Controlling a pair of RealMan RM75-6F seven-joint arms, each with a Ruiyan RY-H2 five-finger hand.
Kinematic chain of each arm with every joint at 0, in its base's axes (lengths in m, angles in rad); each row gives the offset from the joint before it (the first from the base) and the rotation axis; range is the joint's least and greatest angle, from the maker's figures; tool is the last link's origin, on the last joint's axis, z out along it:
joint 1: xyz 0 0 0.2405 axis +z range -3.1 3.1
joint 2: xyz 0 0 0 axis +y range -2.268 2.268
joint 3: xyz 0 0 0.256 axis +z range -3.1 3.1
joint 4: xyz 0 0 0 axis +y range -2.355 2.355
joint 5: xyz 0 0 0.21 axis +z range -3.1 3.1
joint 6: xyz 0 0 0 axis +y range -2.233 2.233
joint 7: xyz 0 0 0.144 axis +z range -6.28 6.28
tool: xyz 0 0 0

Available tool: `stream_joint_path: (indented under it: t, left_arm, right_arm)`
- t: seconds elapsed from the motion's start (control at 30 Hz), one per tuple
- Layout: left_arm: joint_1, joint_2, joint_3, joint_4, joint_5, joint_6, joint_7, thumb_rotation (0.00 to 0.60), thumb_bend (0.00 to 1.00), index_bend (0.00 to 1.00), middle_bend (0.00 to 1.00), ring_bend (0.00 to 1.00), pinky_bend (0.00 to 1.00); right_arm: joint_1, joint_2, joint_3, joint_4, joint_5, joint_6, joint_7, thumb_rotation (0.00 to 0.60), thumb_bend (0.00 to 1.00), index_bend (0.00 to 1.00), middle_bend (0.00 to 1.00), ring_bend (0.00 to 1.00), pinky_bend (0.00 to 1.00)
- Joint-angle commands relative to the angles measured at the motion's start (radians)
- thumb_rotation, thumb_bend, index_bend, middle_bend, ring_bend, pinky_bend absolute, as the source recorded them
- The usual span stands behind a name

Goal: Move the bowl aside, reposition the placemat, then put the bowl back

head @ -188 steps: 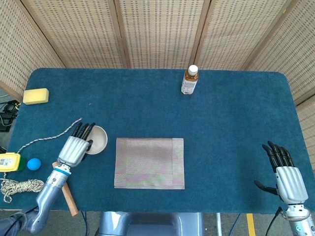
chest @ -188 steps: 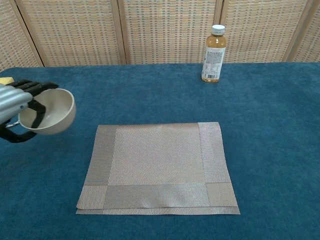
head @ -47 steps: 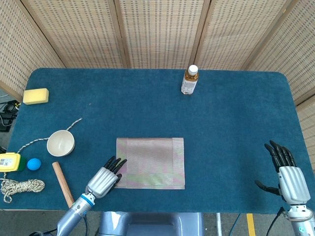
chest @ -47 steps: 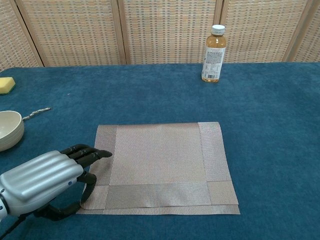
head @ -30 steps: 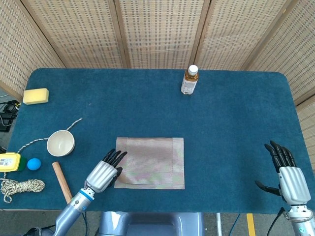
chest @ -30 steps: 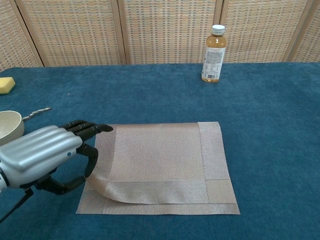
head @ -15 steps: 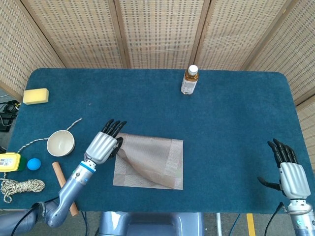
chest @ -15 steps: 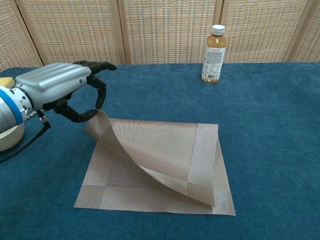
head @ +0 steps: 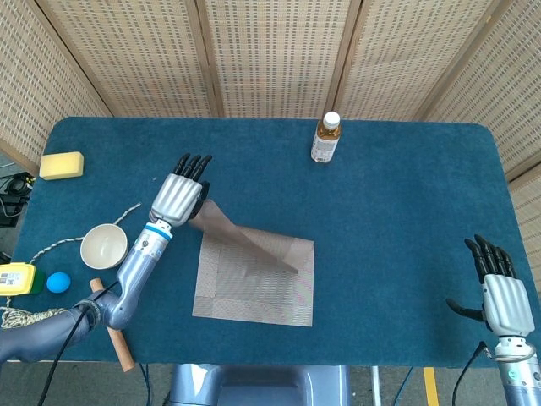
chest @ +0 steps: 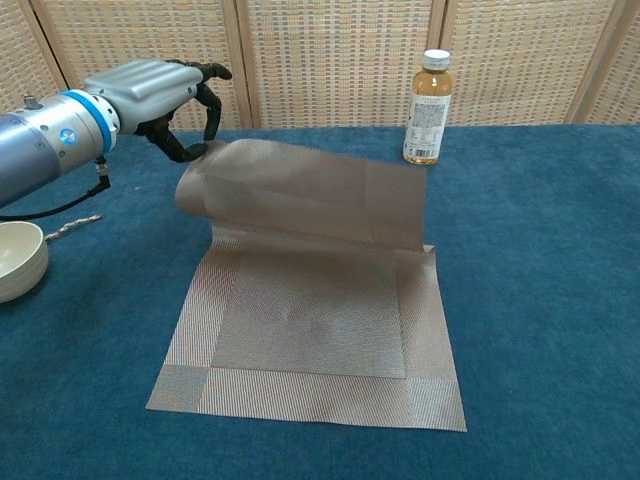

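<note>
the bench (head: 397,194) carries the mat (chest: 310,340), lying mid-bench, its upper layer lifted by a corner pinched in the left hand (chest: 165,90) at far left. the right hand (head: 505,298) hangs open, empty, at near right. the bowl (head: 104,246) sits left of the mat, near the left forearm.

**Tabletop count, by kind**

One placemat (head: 254,275) near the table's centre. One bowl (head: 104,246) at 9 o'clock. One bottle (head: 325,139) at 12 o'clock. One yellow sponge (head: 62,165) at 10 o'clock. One blue ball (head: 57,282), one wooden stick (head: 112,335), one coil of rope (head: 34,320) and one yellow device (head: 15,278), all around 8 o'clock. Two robot hands: left hand (head: 180,197), right hand (head: 502,300).
</note>
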Motion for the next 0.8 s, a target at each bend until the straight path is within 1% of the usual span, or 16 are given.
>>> stream_joint_path:
  t: [0.03,0.23,0.33,0.37,0.43,0.5,0.57,0.63,0.8]
  left_arm:
    - [-0.056,-0.032,-0.032,0.094,-0.053,-0.032,-0.004,0.6,0.5,0.59,0.0,0.0,0.0]
    - [-0.113,-0.084,-0.045,0.25,-0.123,-0.065,-0.005,0.6,0.5,0.58,0.0,0.0,0.0]
    - [-0.131,-0.112,-0.041,0.315,-0.143,-0.071,-0.005,0.6,0.48,0.54,0.0,0.0,0.0]
    - [-0.134,-0.116,-0.038,0.328,-0.144,-0.072,-0.007,0.6,0.47,0.49,0.0,0.0,0.0]
    - [-0.137,-0.121,-0.029,0.348,-0.145,-0.07,-0.01,0.6,0.39,0.35,0.0,0.0,0.0]
    - [-0.135,-0.12,-0.021,0.358,-0.142,-0.061,-0.022,0.6,0.27,0.19,0.0,0.0,0.0]
    - [-0.129,-0.112,-0.016,0.353,-0.14,-0.054,-0.038,0.6,0.21,0.13,0.0,0.0,0.0]
    - [-0.122,-0.104,-0.013,0.344,-0.138,-0.046,-0.052,0.6,0.19,0.1,0.0,0.0,0.0]
    - [-0.081,-0.059,0.001,0.276,-0.125,-0.004,-0.1,0.6,0.19,0.1,0.0,0.0,0.0]
  right_arm:
    - [0.005,-0.006,0.003,0.007,0.01,-0.011,-0.006,0.6,0.16,0.0,0.0,0.0,0.0]
    - [0.009,-0.016,0.007,0.018,0.023,-0.02,-0.017,0.6,0.16,0.0,0.0,0.0,0.0]
    - [0.01,-0.02,0.008,0.022,0.028,-0.023,-0.021,0.6,0.16,0.0,0.0,0.0,0.0]
    - [0.01,-0.02,0.008,0.022,0.027,-0.023,-0.022,0.6,0.16,0.0,0.0,0.0,0.0]
    - [0.011,-0.021,0.008,0.022,0.027,-0.023,-0.024,0.6,0.16,0.0,0.0,0.0,0.0]
    - [0.011,-0.022,0.008,0.022,0.028,-0.025,-0.026,0.6,0.16,0.0,0.0,0.0,0.0]
    - [0.011,-0.023,0.008,0.022,0.03,-0.026,-0.027,0.6,0.16,0.0,0.0,0.0,0.0]
    - [0.011,-0.023,0.007,0.021,0.029,-0.027,-0.027,0.6,0.16,0.0,0.0,0.0,0.0]
    - [0.012,-0.026,0.001,0.021,0.024,-0.032,-0.031,0.6,0.16,0.0,0.0,0.0,0.0]
